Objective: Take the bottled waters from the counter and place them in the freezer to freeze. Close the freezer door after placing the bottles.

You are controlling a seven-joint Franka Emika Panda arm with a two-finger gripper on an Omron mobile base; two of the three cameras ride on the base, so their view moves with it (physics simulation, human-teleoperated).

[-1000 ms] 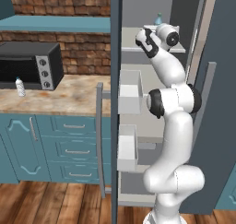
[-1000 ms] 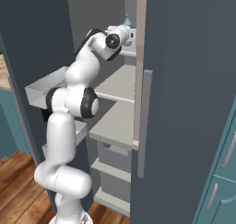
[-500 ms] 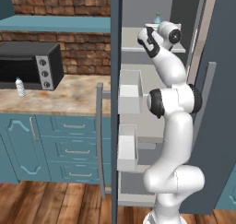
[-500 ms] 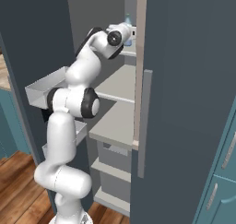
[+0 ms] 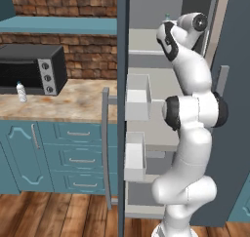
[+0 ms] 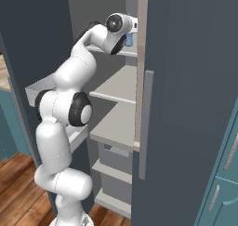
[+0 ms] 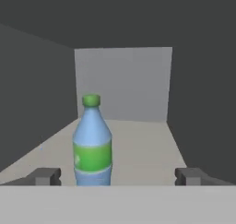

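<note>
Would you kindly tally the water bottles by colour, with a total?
Blue bottle with green cap, upright on the freezer shelf: 1
Clear-whitish bottle, on the counter by the toaster oven: 1
Total: 2

A home kitchen (rendered, not filmed): teal cabinets (image 5: 73, 153) with drawers under a marbled beige countertop (image 5: 73, 102), a black toaster oven (image 5: 31, 69) against a brick wall (image 5: 63, 41), wooden floor (image 5: 49, 216), and a tall slate-blue freezer (image 6: 186, 104) standing open
</note>
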